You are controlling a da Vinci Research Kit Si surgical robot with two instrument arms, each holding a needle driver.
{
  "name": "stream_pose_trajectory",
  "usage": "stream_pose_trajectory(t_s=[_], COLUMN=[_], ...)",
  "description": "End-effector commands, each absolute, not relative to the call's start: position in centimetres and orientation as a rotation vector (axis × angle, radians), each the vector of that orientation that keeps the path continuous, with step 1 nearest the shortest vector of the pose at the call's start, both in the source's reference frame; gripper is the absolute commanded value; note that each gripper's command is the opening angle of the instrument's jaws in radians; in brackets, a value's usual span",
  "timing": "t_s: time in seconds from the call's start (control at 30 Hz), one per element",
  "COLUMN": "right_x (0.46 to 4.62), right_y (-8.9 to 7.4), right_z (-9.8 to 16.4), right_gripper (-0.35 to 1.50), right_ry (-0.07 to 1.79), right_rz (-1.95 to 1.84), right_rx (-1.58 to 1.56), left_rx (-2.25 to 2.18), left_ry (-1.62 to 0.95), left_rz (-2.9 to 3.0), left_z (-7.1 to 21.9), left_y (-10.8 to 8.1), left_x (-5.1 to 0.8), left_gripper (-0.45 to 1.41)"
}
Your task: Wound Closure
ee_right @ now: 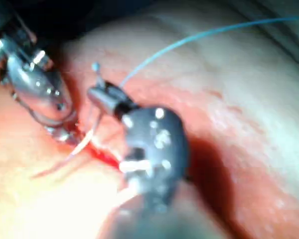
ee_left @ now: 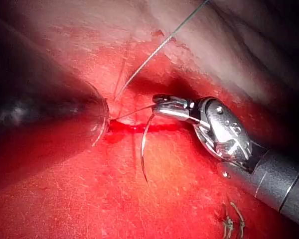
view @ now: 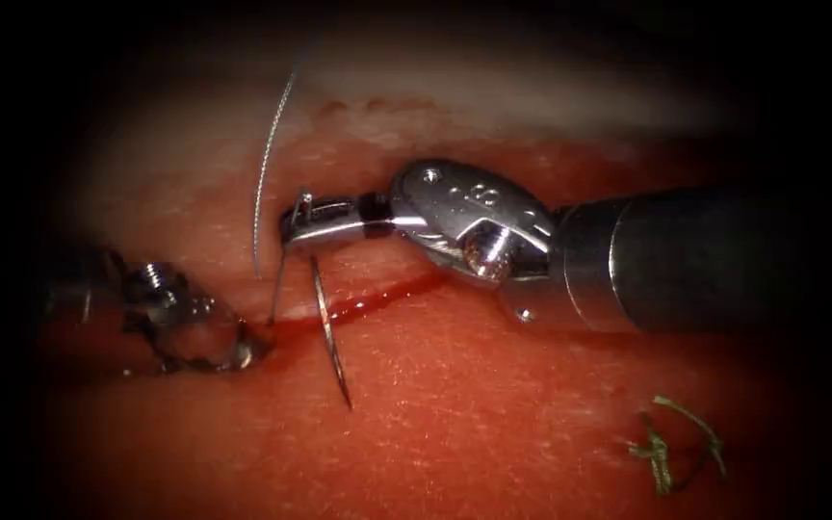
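Note:
My right tool (view: 296, 223) comes in from the right, its jaws shut on the curved needle (view: 331, 337) close to its tail end. The needle hangs down across the cut (view: 387, 294) with its whole curve bare; its point rests over the tissue (view: 493, 424) below the cut, not in it. The thread (view: 264, 173) rises from the tissue left of the jaws, and a short strand runs from the needle's tail into the cut's left end. My left tool (view: 195, 327) sits with its tip at that left end. In the left wrist view the right tool (ee_left: 159, 104) holds the needle (ee_left: 143, 149).
Red fluid fills the cut and pools at its left end. Cut ends of greenish thread (view: 671, 443) lie on the tissue at the lower right, also seen in the left wrist view as cut ends (ee_left: 231, 221). The right tool's thick shaft (view: 705, 255) spans the right side.

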State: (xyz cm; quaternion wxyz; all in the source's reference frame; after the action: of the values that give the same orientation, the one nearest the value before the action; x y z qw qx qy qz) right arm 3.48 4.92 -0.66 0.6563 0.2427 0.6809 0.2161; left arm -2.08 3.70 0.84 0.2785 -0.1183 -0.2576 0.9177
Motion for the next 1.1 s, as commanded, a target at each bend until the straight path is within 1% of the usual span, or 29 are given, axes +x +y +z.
stream_pose_trajectory(t_s=[0.03, 0.23, 0.27, 0.33, 0.37, 0.43, 0.57, 0.77, 1.1], right_x=[3.56, 3.59, 3.59, 3.60, 3.61, 3.62, 3.68, 3.84, 3.88], right_y=[4.90, 4.92, 4.94, 4.96, 4.98, 5.00, 5.04, 5.02, 4.99], right_z=[-0.60, -0.59, -0.59, -0.57, -0.56, -0.55, -0.52, -0.46, -0.42], right_gripper=[-0.35, -0.35, -0.35, -0.35, -0.35, -0.35, -0.35, -0.35, -0.35], right_ry=[1.546, 1.557, 1.563, 1.571, 1.577, 1.581, 1.587, 1.585, 1.598], right_rz=[0.484, 0.452, 0.431, 0.405, 0.383, 0.375, 0.361, 0.344, 0.290], right_rx=[0.545, 0.504, 0.479, 0.449, 0.425, 0.396, 0.336, 0.269, 0.204], left_rx=[-0.325, -0.351, -0.410, -0.455, -0.513, -0.555, -0.626, -0.711, -0.764], left_ry=[-0.719, -0.824, -0.881, -0.939, -0.994, -1.040, -1.113, -1.142, -1.185], left_rz=[2.462, 2.484, 2.493, 2.450, 2.403, 2.360, 2.303, 2.254, 2.225], left_z=[0.92, 0.98, 0.98, 0.98, 0.97, 0.96, 0.89, 0.73, 0.64], left_y=[3.65, 3.68, 3.68, 3.68, 3.67, 3.67, 3.68, 3.72, 3.70], left_x=[-2.15, -2.25, -2.27, -2.27, -2.26, -2.26, -2.21, -2.21, -2.25], left_gripper=[-0.35, -0.35, -0.19, -0.14, -0.05, 0.01, 0.03, 0.01, 0.01])
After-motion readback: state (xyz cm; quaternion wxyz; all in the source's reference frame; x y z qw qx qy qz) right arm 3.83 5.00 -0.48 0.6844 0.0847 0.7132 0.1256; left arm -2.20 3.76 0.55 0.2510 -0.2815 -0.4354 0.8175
